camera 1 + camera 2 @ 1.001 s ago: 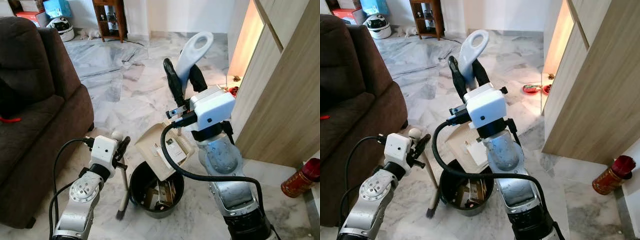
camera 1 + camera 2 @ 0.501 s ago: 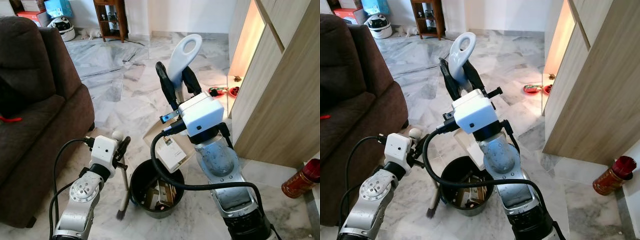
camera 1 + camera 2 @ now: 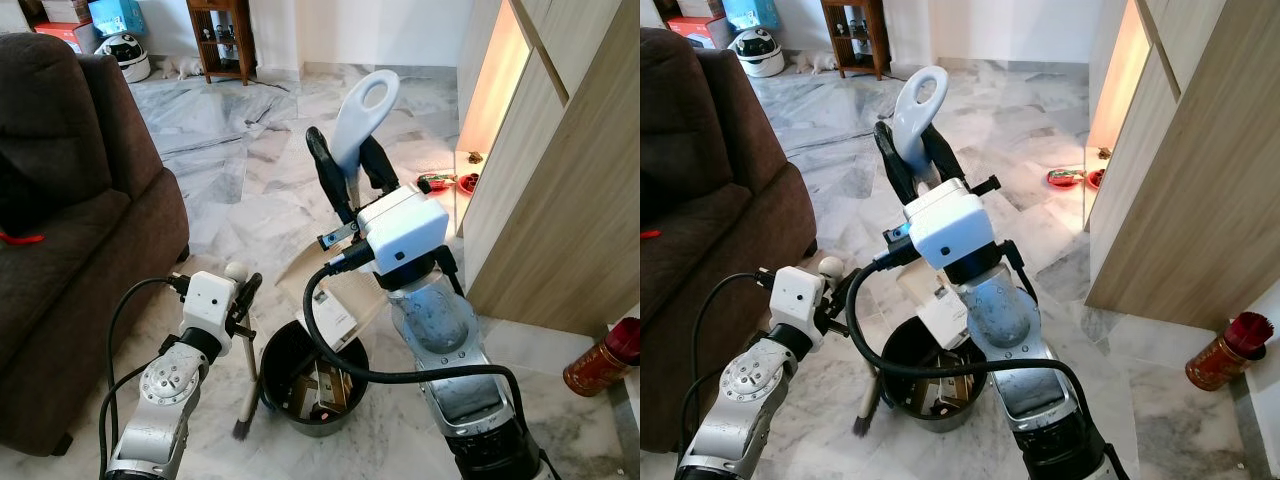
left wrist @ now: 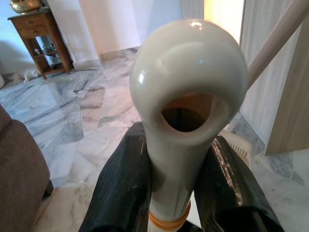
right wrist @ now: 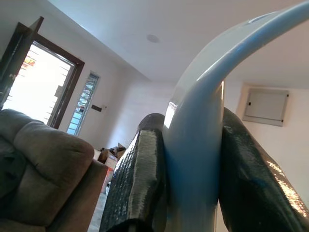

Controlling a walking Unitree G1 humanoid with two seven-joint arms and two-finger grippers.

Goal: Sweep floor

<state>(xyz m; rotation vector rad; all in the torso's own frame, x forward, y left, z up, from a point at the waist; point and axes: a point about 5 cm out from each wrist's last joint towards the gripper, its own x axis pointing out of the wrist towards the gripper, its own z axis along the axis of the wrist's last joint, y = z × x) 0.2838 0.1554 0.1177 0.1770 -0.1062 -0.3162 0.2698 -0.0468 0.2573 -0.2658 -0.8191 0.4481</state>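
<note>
My right gripper is shut on the pale looped handle of a dustpan. The cream pan tilts steeply down over a black bin that holds scraps of litter. A small white box lies on the pan at the bin's rim. To the left of the bin, my left gripper is shut on the handle of a small brush, which stands with its bristles on the floor. Its cream knob sits between the black fingers. The right wrist view has the dustpan handle clamped between the fingers.
A brown sofa stands close on the left. A wooden cabinet rises on the right, with a red canister at its foot. Red dishes lie on the marble floor. A dark shelf stands far back.
My right arm swung the dustpan handle to the left and tipped the pan steeper over the bin. The box slid down toward the bin. The left arm and brush stayed put.
</note>
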